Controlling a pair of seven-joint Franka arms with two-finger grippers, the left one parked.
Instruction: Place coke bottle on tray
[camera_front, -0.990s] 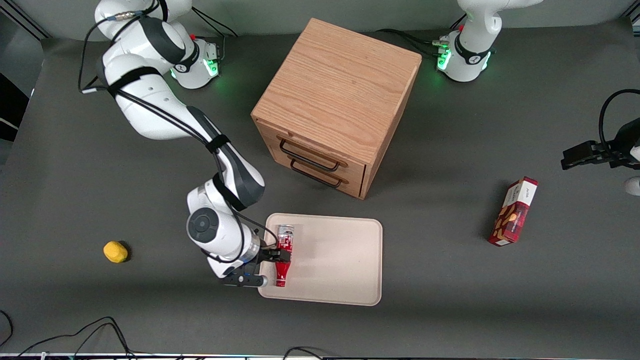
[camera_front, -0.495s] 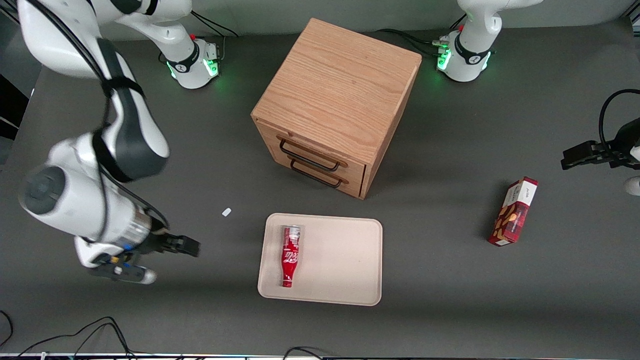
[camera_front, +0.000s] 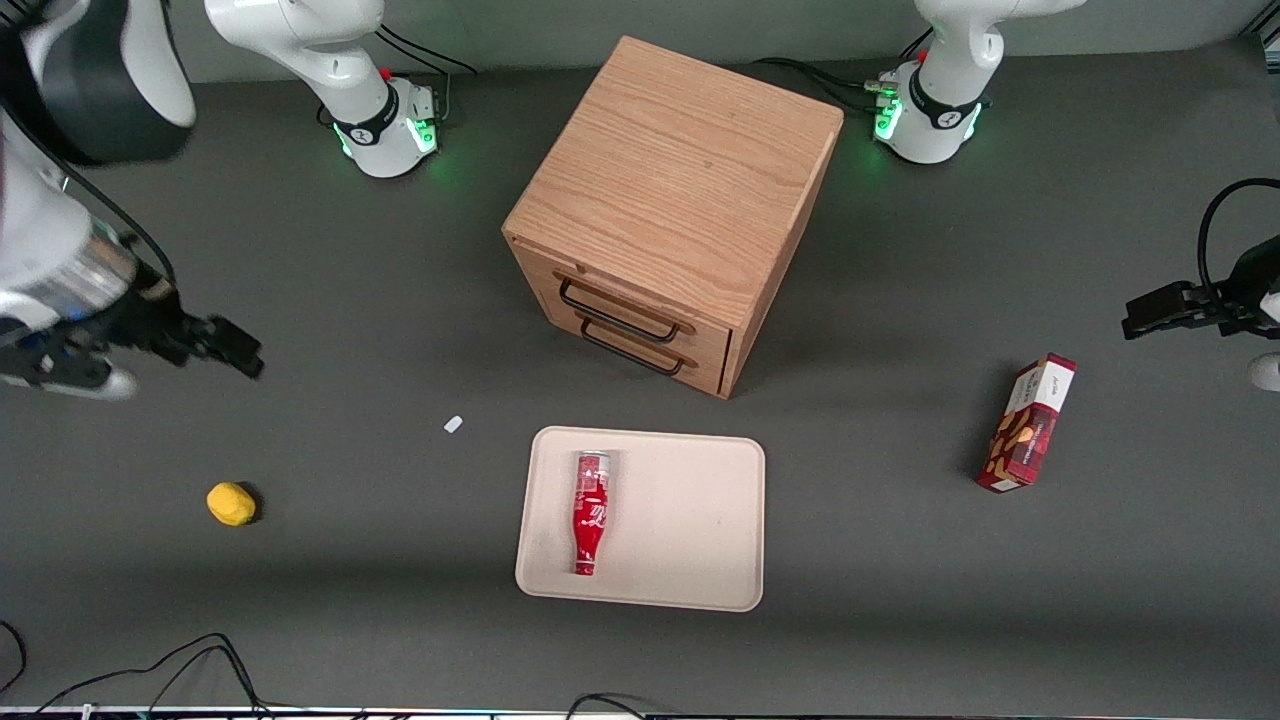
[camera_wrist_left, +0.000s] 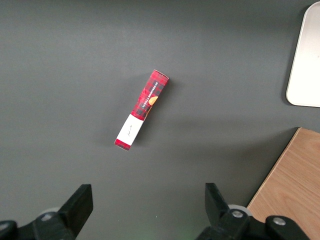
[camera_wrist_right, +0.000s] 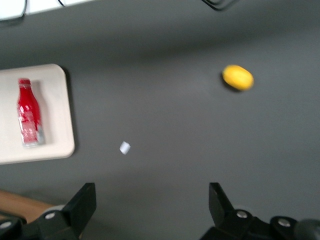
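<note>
Front view: coke bottle (camera_front: 590, 514) lies flat on the tray (camera_front: 690, 520) near the worktop's front edge, released; gripper (camera_front: 225, 350) high toward the working arm's edge, holding nothing. Right wrist view: fingers (camera_wrist_right: 82, 205) spread apart, bottle (camera_wrist_right: 28, 112) lying lengthwise on tray (camera_wrist_right: 55, 120), likely stable.

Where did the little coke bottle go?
The coke bottle lies flat on the tray, in front of the wooden cabinet. The gripper is off toward the working arm's end, jaws open.
</note>
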